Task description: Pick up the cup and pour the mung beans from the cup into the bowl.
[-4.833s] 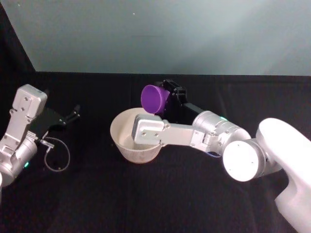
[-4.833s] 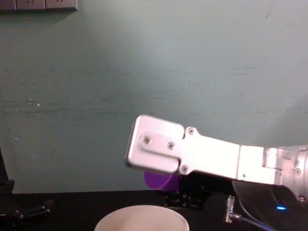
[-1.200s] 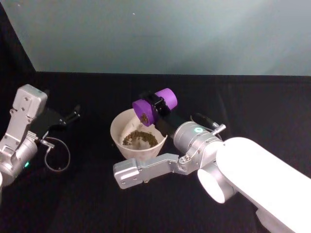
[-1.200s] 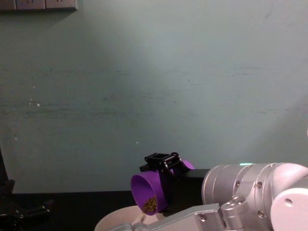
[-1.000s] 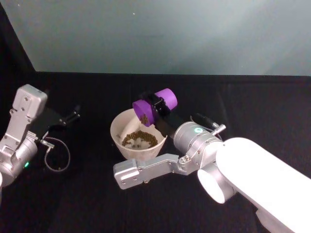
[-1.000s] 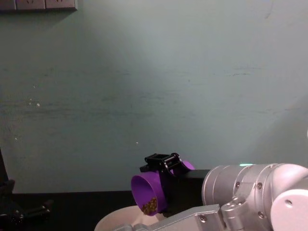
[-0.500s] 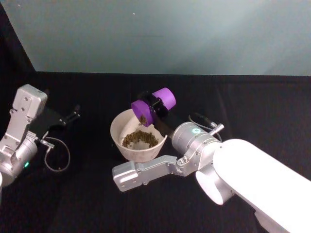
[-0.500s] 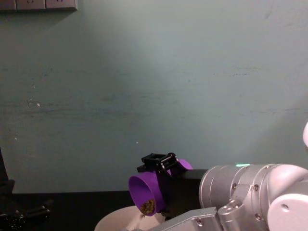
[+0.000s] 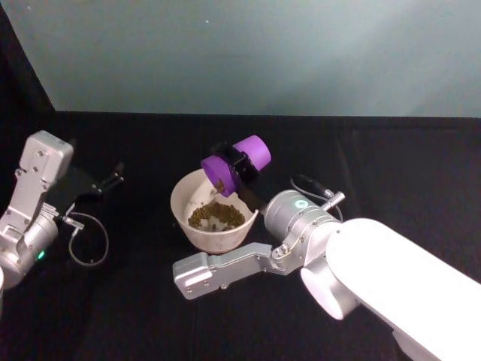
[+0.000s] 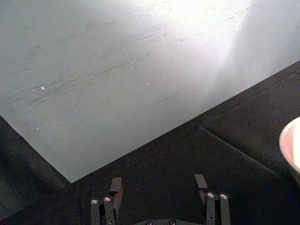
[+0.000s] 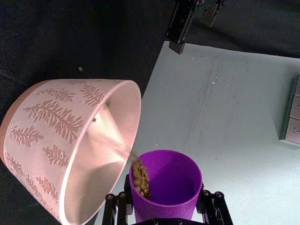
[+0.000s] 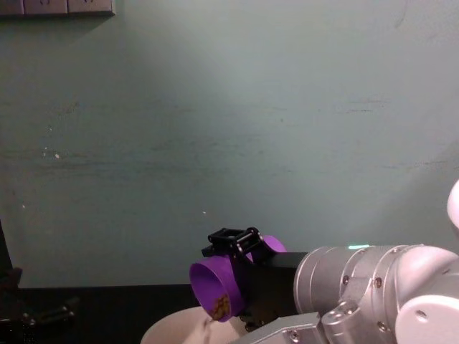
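**Cup tips further over the bowl**

Tilted a touch more than half a second ago, the cup lies almost on its side above the bowl's far rim, mouth down toward it. The right gripper is clamped across the cup's middle. Its arm bends sharply, one link lying low in front of the bowl. A clump of beans is pouring over the cup's lip, with a heap in the bowl. The left gripper rests at the left, fingers apart, well away. The counter is black cloth, against a pale green wall.
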Robot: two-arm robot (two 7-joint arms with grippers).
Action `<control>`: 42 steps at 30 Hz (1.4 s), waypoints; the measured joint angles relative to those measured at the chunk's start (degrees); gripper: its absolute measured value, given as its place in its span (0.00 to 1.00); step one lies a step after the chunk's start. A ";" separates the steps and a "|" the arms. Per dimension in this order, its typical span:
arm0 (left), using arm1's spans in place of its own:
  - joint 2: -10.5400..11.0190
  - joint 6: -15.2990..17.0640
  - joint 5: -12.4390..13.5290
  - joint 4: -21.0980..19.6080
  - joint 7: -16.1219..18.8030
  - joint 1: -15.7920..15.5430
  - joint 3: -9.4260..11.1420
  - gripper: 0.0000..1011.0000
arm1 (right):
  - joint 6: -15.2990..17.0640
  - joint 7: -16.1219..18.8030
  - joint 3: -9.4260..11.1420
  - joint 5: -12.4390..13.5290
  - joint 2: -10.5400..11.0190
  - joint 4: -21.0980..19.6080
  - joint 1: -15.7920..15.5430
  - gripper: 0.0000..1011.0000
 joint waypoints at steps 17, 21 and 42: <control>0.00 0.00 0.00 0.00 0.00 0.00 0.00 0.99 | 0.18 0.42 -0.54 -1.15 0.17 -0.34 -0.01 0.72; 0.00 0.00 0.00 0.00 0.00 0.00 0.00 0.99 | 0.56 0.57 -1.07 -2.40 0.27 -0.20 0.17 0.72; 0.00 0.00 0.00 0.00 0.00 0.00 0.00 0.99 | 1.83 3.29 -6.94 -14.82 1.25 -0.24 2.33 0.72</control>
